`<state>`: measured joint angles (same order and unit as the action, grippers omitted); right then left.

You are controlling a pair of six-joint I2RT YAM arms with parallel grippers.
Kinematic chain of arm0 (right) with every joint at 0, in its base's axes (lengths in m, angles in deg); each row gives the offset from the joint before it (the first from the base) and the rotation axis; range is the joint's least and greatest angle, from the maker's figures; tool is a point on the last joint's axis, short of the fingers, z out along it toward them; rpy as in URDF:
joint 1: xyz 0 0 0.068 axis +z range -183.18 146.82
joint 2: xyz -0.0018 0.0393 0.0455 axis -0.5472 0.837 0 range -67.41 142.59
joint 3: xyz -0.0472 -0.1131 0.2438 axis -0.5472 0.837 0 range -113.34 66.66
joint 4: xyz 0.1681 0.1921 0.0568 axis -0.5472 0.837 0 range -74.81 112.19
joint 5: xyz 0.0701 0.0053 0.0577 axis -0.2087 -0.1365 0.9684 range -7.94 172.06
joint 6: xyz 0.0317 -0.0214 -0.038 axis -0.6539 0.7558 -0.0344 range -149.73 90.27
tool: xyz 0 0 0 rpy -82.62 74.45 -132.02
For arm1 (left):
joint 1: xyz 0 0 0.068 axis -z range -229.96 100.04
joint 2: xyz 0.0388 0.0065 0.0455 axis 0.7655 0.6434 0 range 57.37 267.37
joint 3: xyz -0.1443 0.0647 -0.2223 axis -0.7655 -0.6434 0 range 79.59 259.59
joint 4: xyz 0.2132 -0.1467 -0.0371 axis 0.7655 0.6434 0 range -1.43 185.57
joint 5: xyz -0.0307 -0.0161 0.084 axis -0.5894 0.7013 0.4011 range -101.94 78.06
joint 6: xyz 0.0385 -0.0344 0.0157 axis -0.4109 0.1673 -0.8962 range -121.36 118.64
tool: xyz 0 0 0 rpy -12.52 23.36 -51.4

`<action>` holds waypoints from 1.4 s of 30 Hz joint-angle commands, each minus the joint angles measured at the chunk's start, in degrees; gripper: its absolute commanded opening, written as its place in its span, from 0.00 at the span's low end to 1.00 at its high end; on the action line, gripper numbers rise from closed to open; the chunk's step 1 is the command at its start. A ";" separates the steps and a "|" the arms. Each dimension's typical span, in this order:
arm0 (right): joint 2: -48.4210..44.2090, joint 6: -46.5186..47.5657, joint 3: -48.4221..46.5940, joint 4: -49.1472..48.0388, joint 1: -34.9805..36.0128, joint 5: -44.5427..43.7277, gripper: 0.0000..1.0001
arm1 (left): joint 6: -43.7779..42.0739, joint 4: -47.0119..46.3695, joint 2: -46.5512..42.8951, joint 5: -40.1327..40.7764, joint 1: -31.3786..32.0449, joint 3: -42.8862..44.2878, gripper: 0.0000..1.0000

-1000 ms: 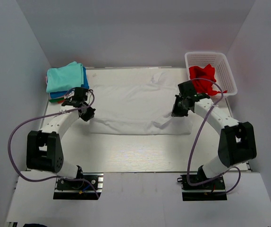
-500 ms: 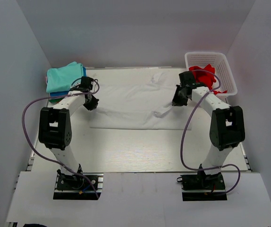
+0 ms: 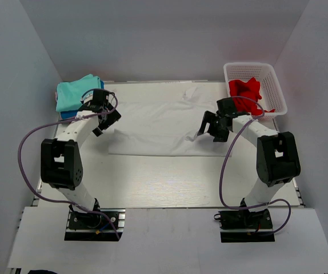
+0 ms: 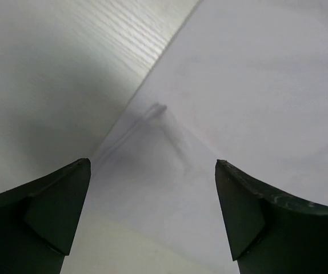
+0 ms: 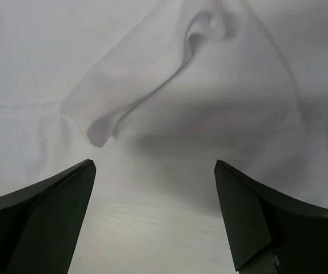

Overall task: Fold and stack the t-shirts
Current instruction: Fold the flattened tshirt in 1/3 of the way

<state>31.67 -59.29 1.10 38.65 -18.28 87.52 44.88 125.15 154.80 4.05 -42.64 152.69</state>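
You have the white shirt lying flat across the middle of the table. Left fingers: open, empty, over the shirt's left edge. Right fingers: open, empty, over a wrinkled fold near its right end. Teal-topped stack at far left. Red shirt in the basket.

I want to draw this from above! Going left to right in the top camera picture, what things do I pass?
First the stack of folded t-shirts, teal on top → left pincer → big white t-shirt → right pincer → red t-shirt in the white basket.
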 commanded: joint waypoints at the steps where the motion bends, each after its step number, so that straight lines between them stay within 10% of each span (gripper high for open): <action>1: -1.80 -0.41 2.54 -6.94 1.71 4.39 0.90 | -6.15 -6.33 -4.44 -8.68 0.95 -5.76 1.00; 16: 10.68 -2.17 -6.76 -14.23 6.72 7.47 0.90 | -8.80 -9.42 -7.08 -15.90 0.95 -16.94 1.00; 31: 29.49 1.61 -45.18 0.78 6.46 -8.14 0.90 | -9.32 -7.22 -10.06 -13.00 0.95 -14.30 1.00; 42: 2.80 0.82 -9.43 -7.37 3.30 -17.94 0.90 | -10.47 -16.00 -4.37 -20.38 0.95 -11.23 1.00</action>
<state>41.27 -57.85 -13.48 34.68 -13.25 73.05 35.42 113.67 148.72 -13.22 -41.64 139.46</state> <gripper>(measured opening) 0.904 0.994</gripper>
